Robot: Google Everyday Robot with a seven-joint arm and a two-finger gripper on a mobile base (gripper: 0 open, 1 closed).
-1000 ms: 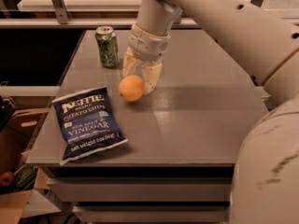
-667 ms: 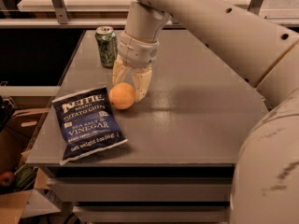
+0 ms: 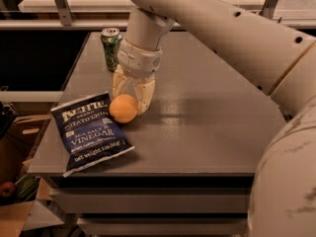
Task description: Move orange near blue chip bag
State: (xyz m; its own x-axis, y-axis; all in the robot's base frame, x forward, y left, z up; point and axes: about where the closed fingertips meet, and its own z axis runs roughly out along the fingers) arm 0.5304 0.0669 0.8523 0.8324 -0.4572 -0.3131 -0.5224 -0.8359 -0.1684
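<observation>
The orange sits low over the grey table, right by the upper right edge of the blue chip bag. The bag lies flat at the table's front left corner, its white lettering facing up. My gripper reaches down from the arm above, with its pale fingers slightly open just behind the orange. I cannot tell whether the orange touches the table or the bag.
A green soda can stands upright at the table's back left, just behind the gripper. Cardboard boxes with a red apple sit on the floor at the lower left. My arm spans the upper right.
The gripper has pushed the orange left and toward the front, from just left of the table's middle to the chip bag's edge.
</observation>
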